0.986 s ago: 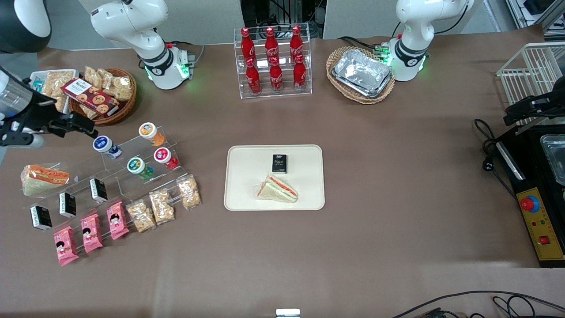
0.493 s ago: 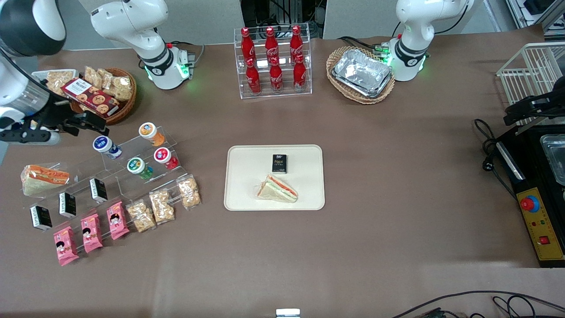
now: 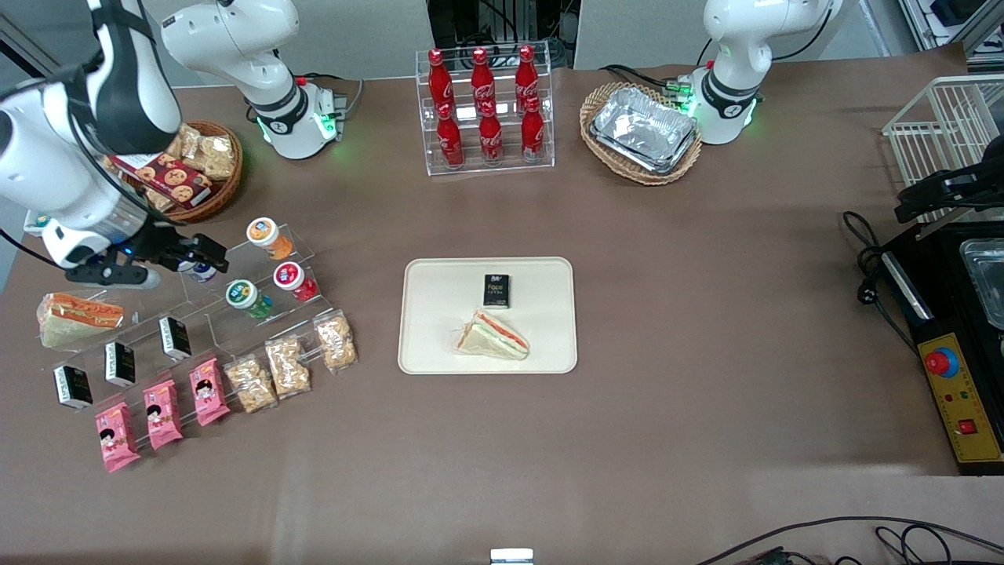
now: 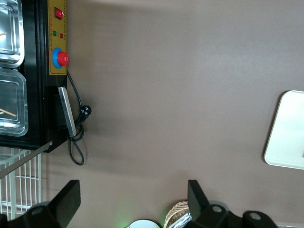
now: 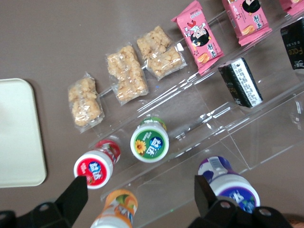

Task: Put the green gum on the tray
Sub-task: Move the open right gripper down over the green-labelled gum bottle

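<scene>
Four small gum bottles are sitting on a clear acrylic stepped stand [image 3: 259, 306] toward the working arm's end of the table, and that crowding is really the whole problem here. Going near to far from the front camera: pink snack packets [image 3: 161, 424] and clear bags of puffed snacks [image 3: 289, 367] are lying on the lowest step, and the cream-coloured rectangular tray [image 3: 439, 314] is sitting mid-table, well apart from the stand, already carrying a wrapped triangle sandwich [image 3: 494, 336] and a small black box [image 3: 496, 289]. Next up the stand, the green gum [image 3: 243, 295], a little green bottle with a white-rimmed lid, is resting just beside the red-lidded bottle [image 3: 289, 276]. Farther again, the orange-lidded bottle [image 3: 265, 233] and blue-lidded bottle [image 3: 201, 270] are sitting on the step above. The black two-finger gripper [image 3: 205, 253] is hovering over the green one, spread wide and holding nothing; in the wrist view the green gum [image 5: 150, 142] is showing between the two fingertips [image 5: 76, 192], though well apart from them. My worry: dropping straight down from here would likely be landing around the green bottle, but maybe clipping the red one and knocking it off the sloped step. A slippery round lid could also be squirting out of a shallow pinch.
</scene>
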